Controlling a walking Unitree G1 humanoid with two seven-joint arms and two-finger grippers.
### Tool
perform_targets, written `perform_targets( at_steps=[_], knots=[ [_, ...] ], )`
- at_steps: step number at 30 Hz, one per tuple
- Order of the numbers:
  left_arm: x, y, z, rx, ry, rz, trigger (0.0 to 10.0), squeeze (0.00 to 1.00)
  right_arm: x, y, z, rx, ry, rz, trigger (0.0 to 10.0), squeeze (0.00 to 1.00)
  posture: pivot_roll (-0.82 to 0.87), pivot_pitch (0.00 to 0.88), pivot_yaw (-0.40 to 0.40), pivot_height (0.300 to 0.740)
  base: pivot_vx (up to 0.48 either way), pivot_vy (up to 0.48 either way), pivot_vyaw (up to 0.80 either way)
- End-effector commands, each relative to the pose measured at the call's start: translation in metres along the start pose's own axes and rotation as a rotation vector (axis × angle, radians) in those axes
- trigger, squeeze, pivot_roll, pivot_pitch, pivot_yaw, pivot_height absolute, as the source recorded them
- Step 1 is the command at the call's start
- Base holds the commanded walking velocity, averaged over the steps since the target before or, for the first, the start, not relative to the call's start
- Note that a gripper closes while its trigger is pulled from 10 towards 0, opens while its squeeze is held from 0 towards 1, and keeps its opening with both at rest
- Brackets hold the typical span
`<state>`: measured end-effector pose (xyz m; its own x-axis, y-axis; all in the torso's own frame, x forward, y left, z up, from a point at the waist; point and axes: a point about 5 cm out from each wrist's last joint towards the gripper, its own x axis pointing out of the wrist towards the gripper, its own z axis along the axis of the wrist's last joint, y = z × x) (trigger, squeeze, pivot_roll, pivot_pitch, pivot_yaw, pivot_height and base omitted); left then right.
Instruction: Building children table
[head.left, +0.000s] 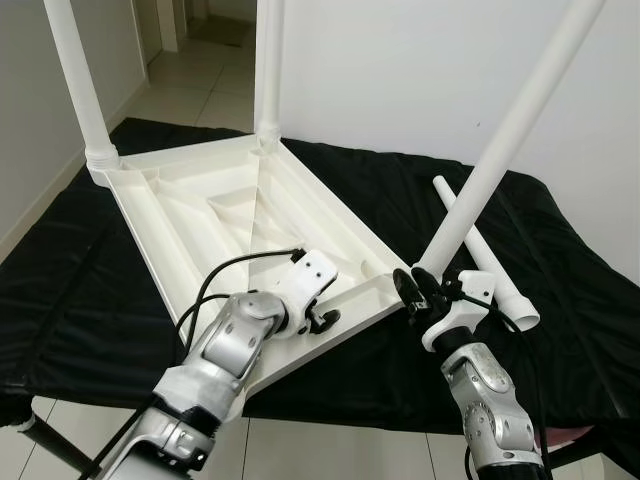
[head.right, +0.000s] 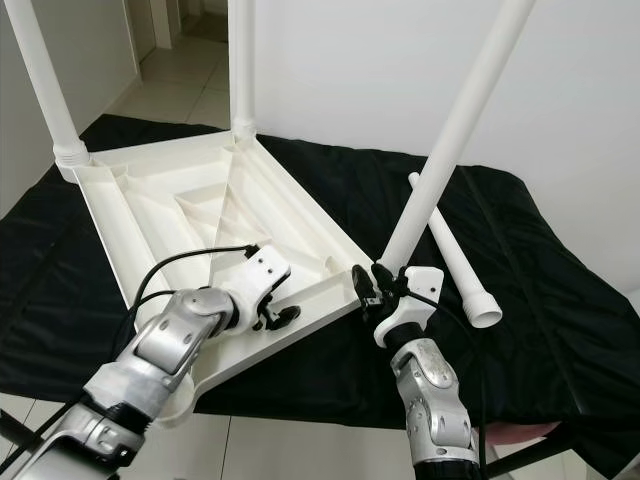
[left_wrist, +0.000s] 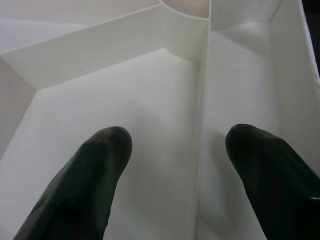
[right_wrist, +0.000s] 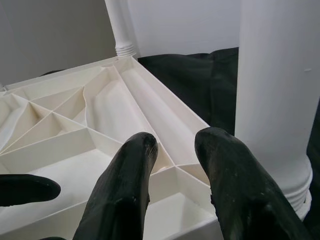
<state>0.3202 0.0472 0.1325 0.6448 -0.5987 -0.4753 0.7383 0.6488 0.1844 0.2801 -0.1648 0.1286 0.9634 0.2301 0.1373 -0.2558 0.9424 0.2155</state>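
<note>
Left gripper (head.left: 322, 318): fingers spread wide, resting inside the ribbed underside of the tabletop, near its front corner.
Right gripper (head.left: 418, 290): fingers apart, beside the base of the front leg; it does not grip the leg.
Front leg (head.left: 510, 135): white tube, upright, lower end at the tabletop's front corner.
Spare leg (head.left: 482, 256): lies flat on the black cloth.
Tabletop (head.left: 190, 215): white, upside down on the desk (head.left: 80, 270), two legs upright at far corners.
</note>
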Motion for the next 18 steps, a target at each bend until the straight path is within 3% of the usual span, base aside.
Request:
perform_targets(
  at_steps=[1, 8, 11, 12, 14, 15, 18],
  knots=[
    [0.0036, 0.0098, -0.0014, -0.023, 0.02, 0.167, 10.0, 0.0, -0.0011, -0.0032, 0.0023, 0.005, -0.004, -0.021, 10.0, 0.0, -0.03, 0.0, -0.08, 0.74, 0.0, 0.0, 0.0],
    [0.0097, 0.0137, 0.0039, -0.081, 0.02, 0.208, 10.0, 0.0, 0.0, 0.0017, 0.0042, 0.012, -0.014, -0.023, 10.0, 0.0, -0.04, 0.0, -0.07, 0.74, 0.0, 0.0, 0.0],
    [0.0103, 0.0136, 0.0041, -0.097, 0.023, 0.211, 9.6, 0.0, 0.0002, 0.0023, 0.0044, 0.014, -0.017, -0.024, 10.0, 0.0, -0.04, 0.0, -0.07, 0.74, 0.0, 0.0, 0.0],
    [0.011, 0.0132, 0.0042, -0.11, 0.026, 0.203, 2.7, 0.0, 0.0004, 0.0028, 0.0047, 0.015, -0.019, -0.026, 10.0, 0.0, -0.04, 0.0, -0.066, 0.74, 0.0, 0.0, 0.0],
    [0.011, 0.0132, 0.0042, -0.11, 0.026, 0.203, 2.7, 0.0, 0.0004, 0.0028, 0.0047, 0.015, -0.019, -0.026, 10.0, 0.0, -0.04, 0.0, -0.066, 0.74, 0.0, 0.0, 0.0],
    [0.0114, 0.0132, 0.0041, -0.116, 0.032, 0.199, 2.2, 0.0, 0.0006, 0.003, 0.0049, 0.016, -0.02, -0.028, 10.0, 0.0, -0.04, 0.0, -0.063, 0.74, 0.0, 0.0, 0.0],
    [0.0119, 0.0141, 0.0037, -0.113, 0.043, 0.207, 2.3, 0.0, 0.0007, 0.003, 0.0053, 0.016, -0.021, -0.03, 10.0, 0.0, -0.04, 0.0, -0.062, 0.74, 0.0, 0.0, 0.0]
  ],
)
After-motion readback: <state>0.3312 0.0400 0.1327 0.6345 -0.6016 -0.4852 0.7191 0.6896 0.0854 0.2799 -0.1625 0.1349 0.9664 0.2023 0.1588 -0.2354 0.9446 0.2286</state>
